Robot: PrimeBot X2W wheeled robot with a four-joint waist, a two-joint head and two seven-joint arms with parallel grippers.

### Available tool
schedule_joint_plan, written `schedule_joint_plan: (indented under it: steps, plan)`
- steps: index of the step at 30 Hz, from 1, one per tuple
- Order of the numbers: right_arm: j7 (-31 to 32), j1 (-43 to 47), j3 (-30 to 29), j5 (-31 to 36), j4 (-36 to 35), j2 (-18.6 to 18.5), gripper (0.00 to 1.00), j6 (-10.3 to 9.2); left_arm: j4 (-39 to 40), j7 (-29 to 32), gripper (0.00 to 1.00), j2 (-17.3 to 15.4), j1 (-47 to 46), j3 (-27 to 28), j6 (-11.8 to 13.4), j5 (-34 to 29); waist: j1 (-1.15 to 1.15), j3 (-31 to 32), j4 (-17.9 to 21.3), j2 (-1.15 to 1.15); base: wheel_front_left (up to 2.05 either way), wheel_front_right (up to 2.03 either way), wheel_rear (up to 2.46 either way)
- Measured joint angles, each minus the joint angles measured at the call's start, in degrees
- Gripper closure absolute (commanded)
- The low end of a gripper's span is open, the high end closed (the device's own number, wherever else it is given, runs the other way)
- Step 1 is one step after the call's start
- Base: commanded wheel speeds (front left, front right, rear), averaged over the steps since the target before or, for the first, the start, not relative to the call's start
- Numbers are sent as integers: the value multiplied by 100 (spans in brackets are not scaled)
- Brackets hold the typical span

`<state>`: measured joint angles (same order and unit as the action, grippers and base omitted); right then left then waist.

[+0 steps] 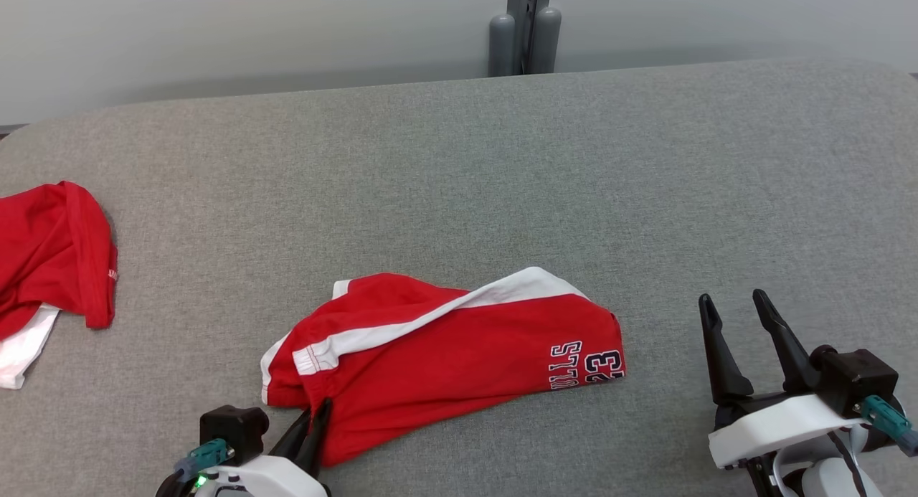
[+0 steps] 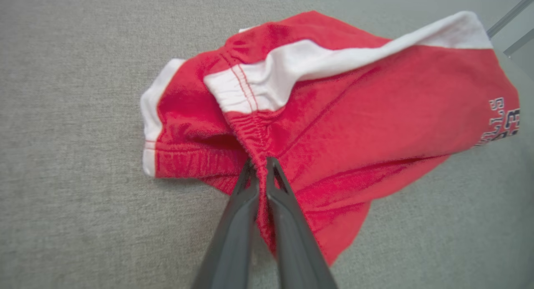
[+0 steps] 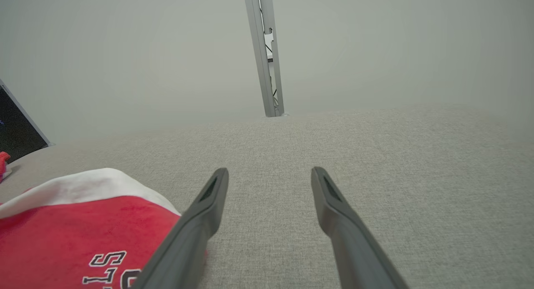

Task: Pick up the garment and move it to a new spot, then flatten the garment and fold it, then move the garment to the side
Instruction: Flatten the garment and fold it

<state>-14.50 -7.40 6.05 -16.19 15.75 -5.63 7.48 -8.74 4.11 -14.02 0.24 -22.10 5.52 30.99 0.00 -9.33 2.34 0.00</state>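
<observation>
The garment [image 1: 459, 353] is a pair of red shorts with white side stripes and dark lettering, lying crumpled on the grey table near the front centre. My left gripper [image 1: 320, 409] is shut on the shorts' waistband fold; the left wrist view shows the garment [image 2: 354, 114] with red cloth pinched between the two fingers of the left gripper [image 2: 260, 162]. My right gripper [image 1: 731, 302] stands open to the right of the shorts, holding nothing. Seen from the right wrist, the right gripper [image 3: 269, 172] hovers over bare table, with the garment's lettered corner [image 3: 83, 239] at its left.
A second red and white garment [image 1: 50, 267] lies bunched at the table's left edge. A grey post [image 1: 527, 27] rises behind the table's [image 1: 574, 160] far edge, against a pale wall. Bare grey surface stretches across the back and right.
</observation>
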Motion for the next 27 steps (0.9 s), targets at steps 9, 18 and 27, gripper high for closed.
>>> schedule_joint_plan:
  steps: [9,18,27]
  plan:
    - [3,10,-54,-13,-5,-22,0,1,40,-834,0,193,-137,193,75,-64,0,136,61,0,0,0,0]
    - [44,93,-96,12,-51,-44,0,0,133,-1740,0,132,-423,565,421,-497,0,317,74,0,0,0,0]
    - [97,131,-115,64,-154,-58,0,0,159,-1879,0,-132,-423,781,575,-818,0,351,11,0,0,0,0]
